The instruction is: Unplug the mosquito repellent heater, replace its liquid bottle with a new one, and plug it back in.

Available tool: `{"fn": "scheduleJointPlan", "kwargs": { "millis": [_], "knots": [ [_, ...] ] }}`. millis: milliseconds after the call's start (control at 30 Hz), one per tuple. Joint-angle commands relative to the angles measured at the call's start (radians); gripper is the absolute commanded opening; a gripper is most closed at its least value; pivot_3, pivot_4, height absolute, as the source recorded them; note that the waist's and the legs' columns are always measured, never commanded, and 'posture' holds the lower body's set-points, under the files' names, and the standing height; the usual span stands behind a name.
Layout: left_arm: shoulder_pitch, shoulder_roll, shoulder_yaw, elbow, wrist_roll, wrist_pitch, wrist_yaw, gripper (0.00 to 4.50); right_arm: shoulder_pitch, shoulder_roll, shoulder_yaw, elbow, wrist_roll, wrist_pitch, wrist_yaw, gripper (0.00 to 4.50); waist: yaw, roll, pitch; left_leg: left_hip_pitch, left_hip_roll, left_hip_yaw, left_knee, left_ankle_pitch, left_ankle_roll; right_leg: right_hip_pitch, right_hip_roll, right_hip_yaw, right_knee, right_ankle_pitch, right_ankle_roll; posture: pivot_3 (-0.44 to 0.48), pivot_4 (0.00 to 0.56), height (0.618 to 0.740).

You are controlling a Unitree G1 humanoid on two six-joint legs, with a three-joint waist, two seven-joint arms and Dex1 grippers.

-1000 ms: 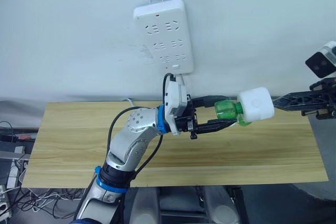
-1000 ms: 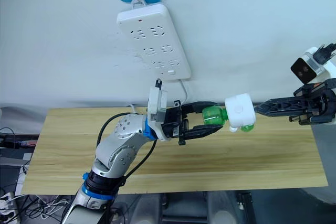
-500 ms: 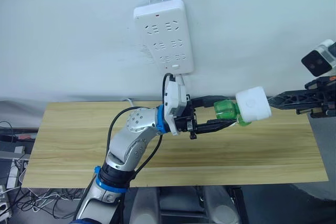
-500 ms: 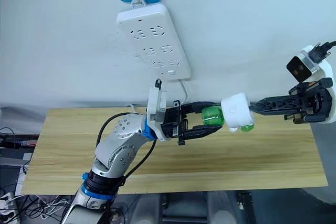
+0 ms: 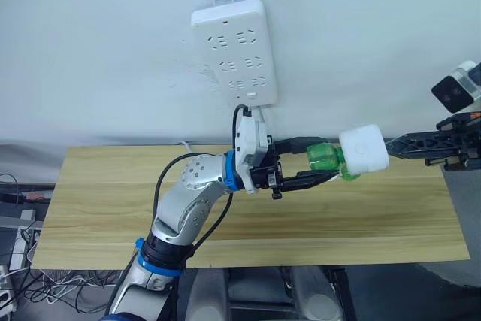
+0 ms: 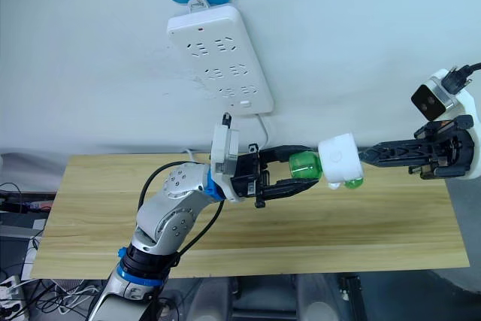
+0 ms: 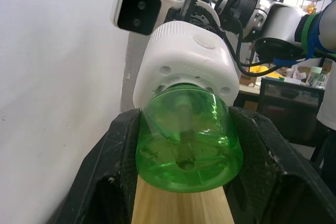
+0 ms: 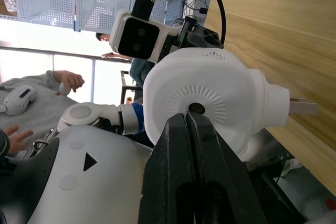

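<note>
My left gripper (image 5: 328, 162) is shut on a green liquid bottle (image 5: 322, 155), held level above the wooden table (image 5: 113, 186). The bottle's neck sits in the white mosquito repellent heater (image 5: 364, 148), also up in the air. From the right, my right gripper (image 5: 389, 145) reaches the heater. Its two fingers lie pressed together, with their tips at the round dark hole in the heater's face (image 8: 220, 93). The left wrist view looks at the bottle's base (image 7: 189, 140) between the black fingers (image 7: 118, 161), the heater (image 7: 184, 61) behind it. The heater's plug prongs (image 8: 302, 107) stick out sideways.
A long white power strip (image 5: 234, 50) hangs on the wall above the table's back edge, its cord dropping behind my left arm. A small green piece (image 5: 350, 176) shows just under the heater. A person's hands (image 8: 63, 80) appear in the right wrist view's background.
The heater and my right gripper have shifted slightly left, toward the bottle, and the right wrist has moved a little. The left arm and bottle have stayed still.
</note>
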Motion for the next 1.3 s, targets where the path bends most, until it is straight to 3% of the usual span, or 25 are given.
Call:
{"fn": "scheduleJointPlan", "kwargs": {
  "millis": [33, 300, 433, 567, 800, 1100, 1300],
  "knots": [
    [-0.006, -0.010, -0.001, -0.035, -0.015, -0.022, -0.007, 2.21, 0.005, -0.018, -0.050, 0.032, -0.071, 0.008, 0.037, 0.04, 0.000, 0.000, 0.000, 0.000, 0.000, 0.000, 0.000, 0.000, 0.000, 0.000, 0.000, 0.000, 0.000, 0.000, 0.000, -0.160, 0.348, 0.740],
    [-0.009, -0.011, -0.002, -0.042, -0.020, -0.016, -0.006, 2.21, -0.023, 0.114, -0.067, 0.094, -0.380, -0.050, 0.094, 0.04, -0.002, 0.000, 0.000, 0.000, 0.000, 0.000, 0.000, 0.000, 0.000, 0.000, 0.000, 0.000, 0.000, 0.000, 0.000, -0.162, 0.347, 0.740],
    [-0.014, -0.011, -0.001, -0.040, -0.023, -0.013, -0.006, 2.21, 0.000, 0.228, -0.082, 0.026, -0.441, -0.067, 0.084, 0.04, -0.003, 0.000, 0.000, 0.000, 0.000, 0.001, 0.000, 0.000, 0.000, -0.001, 0.000, 0.001, 0.001, 0.000, 0.000, -0.156, 0.344, 0.740],
    [-0.017, -0.011, -0.001, -0.040, -0.021, -0.012, -0.004, 2.21, 0.022, 0.270, -0.114, -0.030, -0.448, -0.026, 0.099, 0.04, 0.001, 0.000, 0.000, 0.000, 0.000, 0.001, 0.000, 0.000, 0.000, -0.001, 0.000, 0.001, 0.001, 0.000, 0.000, -0.156, 0.344, 0.740],
    [-0.024, -0.007, 0.006, -0.019, -0.002, -0.026, 0.001, 2.21, 0.113, 0.168, -0.135, -0.182, -0.251, 0.008, 0.136, 0.04, 0.012, 0.000, 0.000, -0.002, 0.000, -0.001, 0.000, 0.000, 0.000, -0.001, 0.000, -0.001, 0.000, 0.000, 0.000, -0.153, 0.344, 0.740],
    [-0.027, -0.014, -0.001, 0.006, 0.020, -0.056, -0.006, 2.21, 0.131, 0.035, -0.119, -0.235, 0.081, -0.013, 0.006, 0.04, 0.001, 0.000, 0.000, -0.001, 0.000, 0.000, 0.001, 0.000, 0.000, -0.001, 0.000, 0.000, 0.002, 0.000, 0.000, -0.166, 0.337, 0.740],
    [-0.020, -0.013, -0.005, 0.006, 0.021, -0.062, -0.008, 2.21, 0.063, -0.018, -0.046, -0.241, 0.225, -0.088, -0.063, 0.04, -0.001, 0.000, 0.000, -0.001, 0.000, 0.000, 0.001, -0.002, 0.003, -0.001, 0.000, 0.000, 0.002, 0.000, 0.000, -0.174, 0.338, 0.740]
  ]
}}
